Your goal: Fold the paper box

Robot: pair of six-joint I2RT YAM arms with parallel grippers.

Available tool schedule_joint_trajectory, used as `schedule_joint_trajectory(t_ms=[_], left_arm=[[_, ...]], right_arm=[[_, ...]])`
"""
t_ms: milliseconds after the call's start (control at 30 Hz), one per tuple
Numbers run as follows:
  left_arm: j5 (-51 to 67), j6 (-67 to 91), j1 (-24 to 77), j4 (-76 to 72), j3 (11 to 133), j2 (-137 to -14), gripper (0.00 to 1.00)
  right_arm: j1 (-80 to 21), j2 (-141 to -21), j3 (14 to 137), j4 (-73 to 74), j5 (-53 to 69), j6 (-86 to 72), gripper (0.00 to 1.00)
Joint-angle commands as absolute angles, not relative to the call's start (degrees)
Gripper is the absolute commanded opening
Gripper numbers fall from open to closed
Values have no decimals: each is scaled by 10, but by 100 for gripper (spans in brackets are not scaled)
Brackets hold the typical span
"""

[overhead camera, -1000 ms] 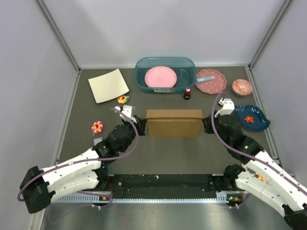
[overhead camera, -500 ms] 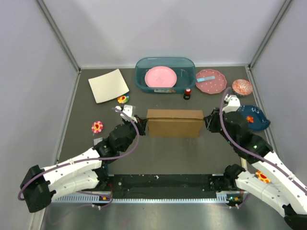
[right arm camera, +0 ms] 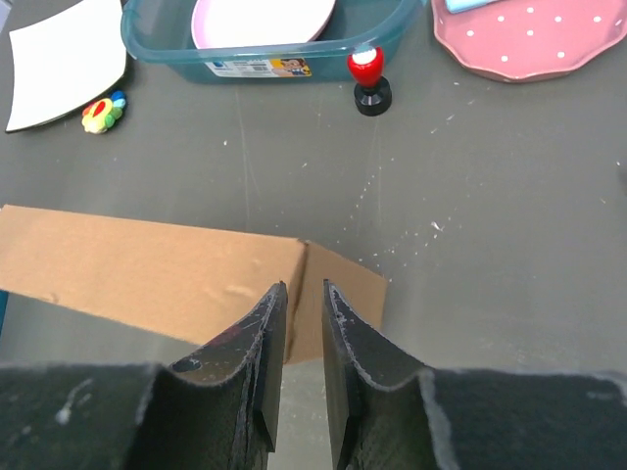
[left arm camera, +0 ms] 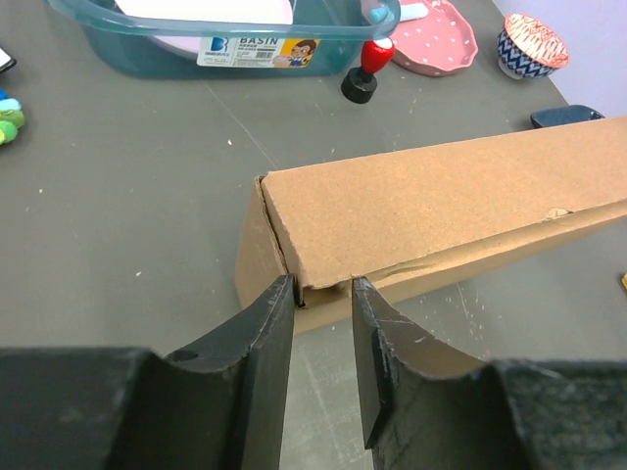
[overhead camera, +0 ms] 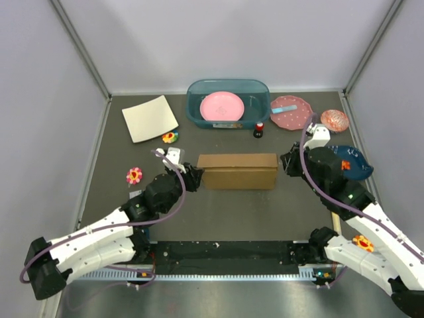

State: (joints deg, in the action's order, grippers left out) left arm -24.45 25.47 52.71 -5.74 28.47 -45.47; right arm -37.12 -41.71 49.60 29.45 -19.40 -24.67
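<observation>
One readable label only: the white sticker (left arm camera: 257,49) on the wall of the teal see-through plastic basin (overhead camera: 199,109) says "BASIN" in blue, with a cartoon face at its right end. The smaller print under it is too small to read, and in the right wrist view the whole sticker is illegible. No print visible on the brown corrugated cardboard paper box (overhead camera: 237,170). Box stands closed up as a shallow rectangular block mid-table, between the two arms and nearer than the basin. Its long axis runs left-right, parallel to the table's near edge, with one short end facing each arm. Left gripper (left arm camera: 318,294) is at the box's left end, jaws a little apart, tips level with the lower edge of the near left corner. Cannot tell if they touch the cardboard; nothing is pinched. Right gripper (right arm camera: 304,294) is at the right end, jaws parted by a narrow slit lined up with the vertical corner crease. From above it sits just off the box end. Round pink plate (overhead camera: 222,106) lies in the basin. Small red-topped, black-based stamp-like piece (overhead camera: 259,129) stands between basin and box. Cream-white square sheet (overhead camera: 150,118) lies far left, well apart from the box.
</observation>
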Motion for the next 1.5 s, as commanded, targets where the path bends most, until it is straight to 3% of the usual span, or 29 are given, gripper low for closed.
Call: schedule_joint_trajectory(t_ms=[0, 667, 767, 900, 1467], left_arm=[[-245, 242, 529, 49, 280, -417, 37], [-286, 230, 528, 26, 335, -424, 45], [-356, 247, 528, 22, 343, -417, 44], [-402, 251, 524, 16, 371, -443, 43], [-341, 230, 517, -47, 424, -510, 44]], right_arm=[[-378, -414, 498, 267, -200, -241, 21], [-379, -411, 491, 258, -194, -240, 22], [-377, -412, 485, 256, -188, -246, 17], [-378, -412, 462, 248, -179, -255, 0], [-377, -380, 345, 247, -166, -301, 0]])
